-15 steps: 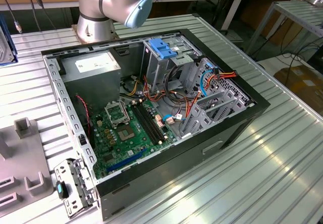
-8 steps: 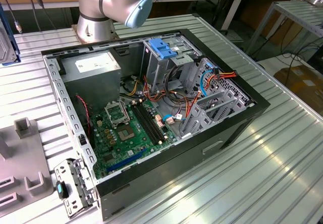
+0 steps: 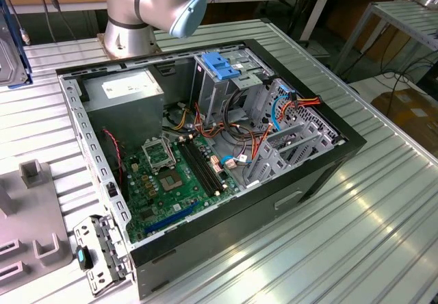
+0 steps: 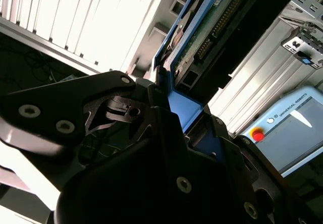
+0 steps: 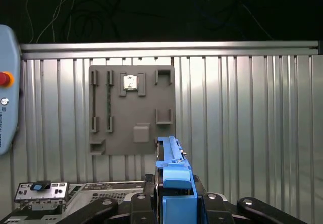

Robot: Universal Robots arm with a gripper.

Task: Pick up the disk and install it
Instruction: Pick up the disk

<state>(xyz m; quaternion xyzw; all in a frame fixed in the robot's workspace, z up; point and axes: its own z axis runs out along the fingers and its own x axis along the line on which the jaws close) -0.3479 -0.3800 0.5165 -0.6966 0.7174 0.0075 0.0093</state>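
In the first wrist view the disk [image 5: 174, 176] is seen edge-on, its blue carrier and end tab standing upright between the black fingers [image 5: 212, 201] of my gripper [image 5: 175, 200], which is shut on the tab. It hangs above the ribbed metal table. In the second wrist view the disk [image 4: 212, 27] shows its underside and connector, with the blue tab clamped in the gripper [image 4: 177, 114]. At the exterior view's left edge a silver slab with a blue rim, the disk [image 3: 10, 51], hangs well clear of the open computer case [image 3: 342, 150].
The case holds a motherboard [image 3: 171, 174], a grey power-supply box [image 3: 130, 88] and a tall drive cage with a blue latch [image 3: 220, 64]. A grey fixture plate [image 5: 132, 110] lies on the table below the disk. A teach pendant [image 4: 290, 128] and a loose metal bracket [image 3: 99, 252] lie nearby.
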